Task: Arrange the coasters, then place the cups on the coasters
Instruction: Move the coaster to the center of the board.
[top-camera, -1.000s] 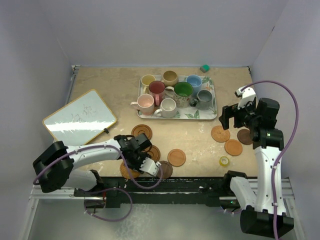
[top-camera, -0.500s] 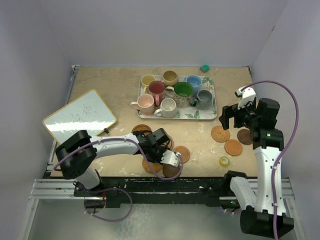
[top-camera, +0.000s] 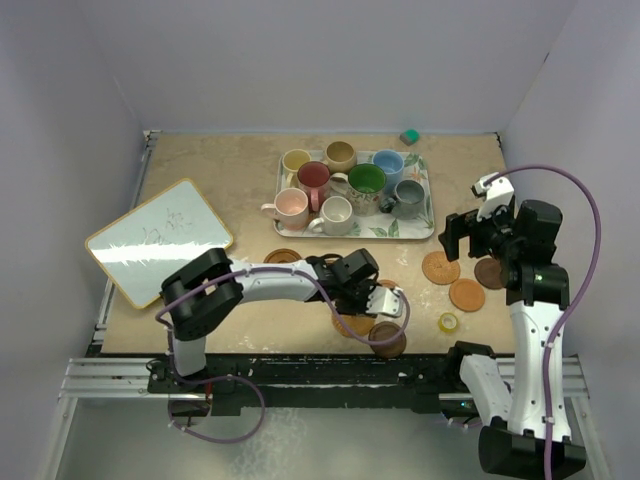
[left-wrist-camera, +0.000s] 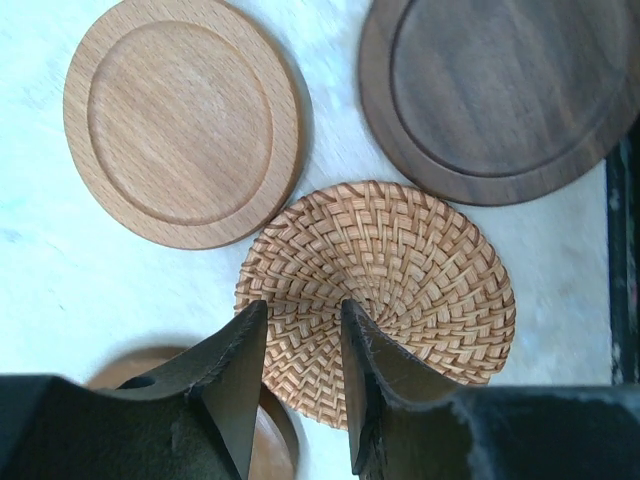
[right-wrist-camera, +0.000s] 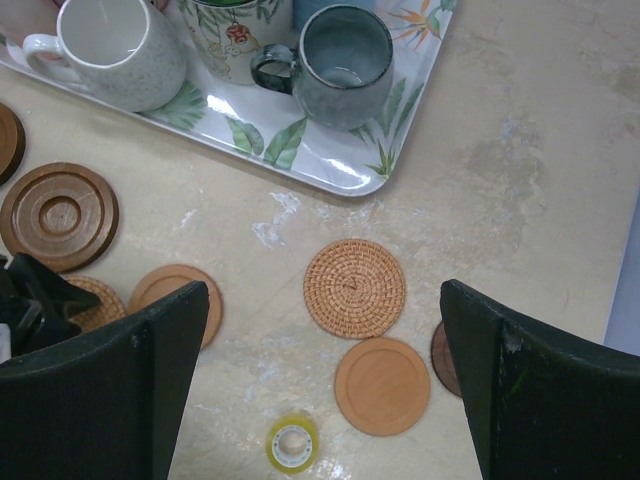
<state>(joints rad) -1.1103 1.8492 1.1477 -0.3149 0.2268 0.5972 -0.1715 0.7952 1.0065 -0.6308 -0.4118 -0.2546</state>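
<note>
Your left gripper (left-wrist-camera: 305, 315) is low over a light woven coaster (left-wrist-camera: 400, 270), its two dark fingers (left-wrist-camera: 235, 365) standing close together at the coaster's near rim with a thin strip of weave showing between them. From the wrist view I cannot tell whether they are pinching the rim or only pressing on it.

To do this step well, make sure of the hold before you lift or slide, since a thin flat disc slips easily. Steer clear of the pale wooden coaster (left-wrist-camera: 180, 120) and the dark wooden coaster (left-wrist-camera: 500, 90), which lie just beside it, touching it. Set it down in open table with room for a mug around it.

The left arm (top-camera: 270, 285) stretches low across the near edge of the table toward the centre, wrist turned down.

Your right gripper (right-wrist-camera: 320, 300) hangs well above the table with its jaws spread wide and nothing between them, above another woven coaster (right-wrist-camera: 355, 288) and a plain wooden one (right-wrist-camera: 381, 385).

The cups (top-camera: 366, 180) all stand on the leaf-print tray (top-camera: 432, 225) at the back, none on a coaster yet.
</note>
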